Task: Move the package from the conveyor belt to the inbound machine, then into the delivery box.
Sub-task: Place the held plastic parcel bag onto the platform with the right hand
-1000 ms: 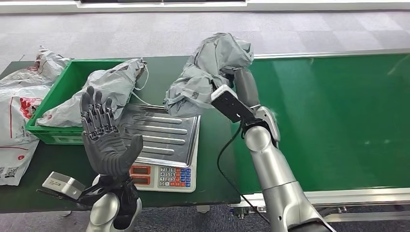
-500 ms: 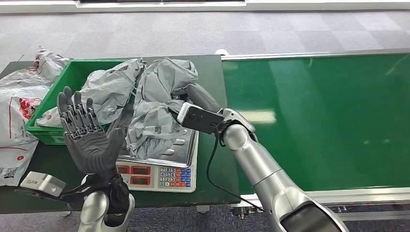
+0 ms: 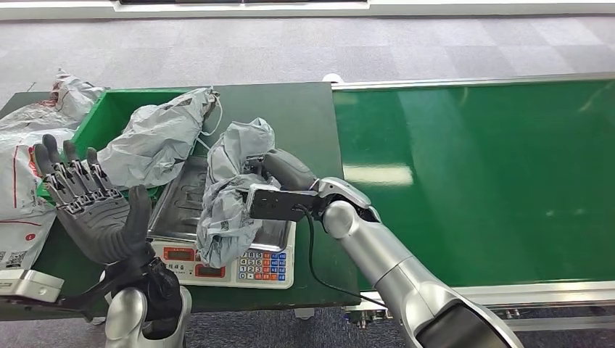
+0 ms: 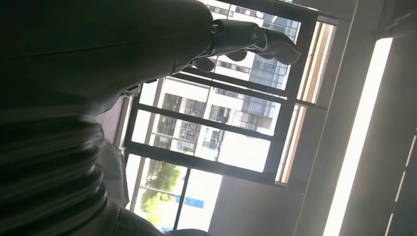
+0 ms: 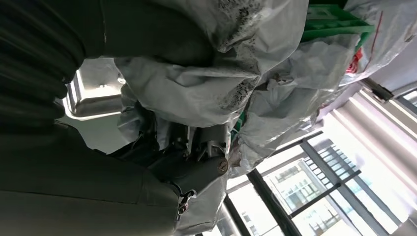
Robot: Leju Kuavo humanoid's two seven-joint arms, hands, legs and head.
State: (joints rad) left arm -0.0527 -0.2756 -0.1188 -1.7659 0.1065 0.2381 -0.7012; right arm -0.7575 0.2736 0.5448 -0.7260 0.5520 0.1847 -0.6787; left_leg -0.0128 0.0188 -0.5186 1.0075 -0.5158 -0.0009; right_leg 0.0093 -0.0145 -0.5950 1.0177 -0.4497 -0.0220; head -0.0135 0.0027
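by the right hand [image 3: 279, 170] at the centre of the frame, the grey package [image 3: 230, 192] droops onto the steel pan of the scale [image 3: 243, 250], its long axis running from upper right to lower left, its lower end spilling over the keypad edge. the fingers are opening to let go of the crumpled top of the bag. the left hand [image 3: 94, 214] stands at lower left, palm up, fingers spread, holding nothing, well apart from the package. the green box [image 3: 98, 119] with another grey bag [image 3: 156, 141] sits at upper left, beyond the scale, so i judge the right hand is the nearer for the carry leftward.
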